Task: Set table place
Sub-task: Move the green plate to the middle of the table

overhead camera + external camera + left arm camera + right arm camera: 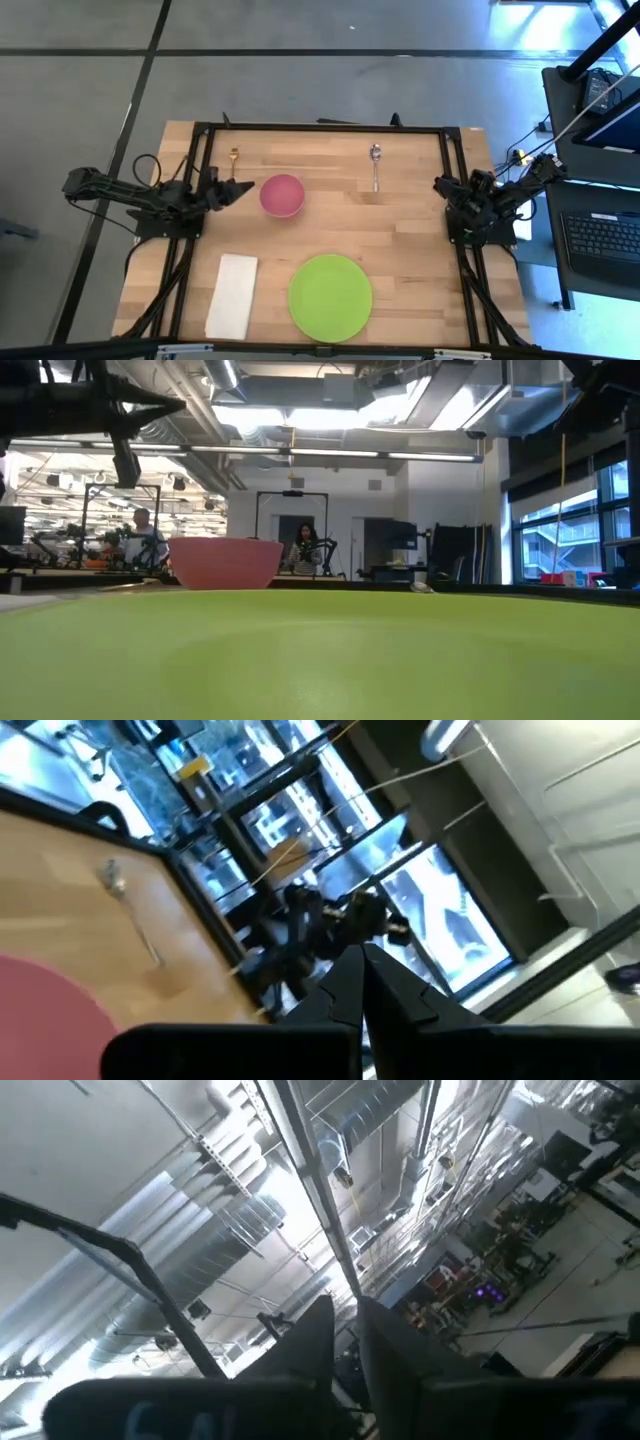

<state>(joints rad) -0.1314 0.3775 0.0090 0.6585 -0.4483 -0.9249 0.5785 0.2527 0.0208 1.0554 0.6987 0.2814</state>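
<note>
The lime-green plate [330, 297] lies flat near the table's near edge and fills the foreground of the low view [320, 655]. The pink bowl [282, 195] stands upright left of centre; it also shows in the low view [225, 563] and in the left wrist view [45, 1020]. The silver spoon [376, 166] lies at the far side, and shows in the left wrist view [128, 905]. The slim gold-tipped utensil [233, 160] lies at the far left. My left gripper [248, 187] is shut and empty, raised just left of the bowl [362, 965]. My right gripper [441, 186] is slightly open and empty at the table's right edge [345, 1325].
A white folded napkin [232, 295] lies left of the plate. The wooden table [400, 240] has a black frame along its edges. A desk with a keyboard [600, 235] stands beyond the right edge. People sit in the room far behind [140, 535].
</note>
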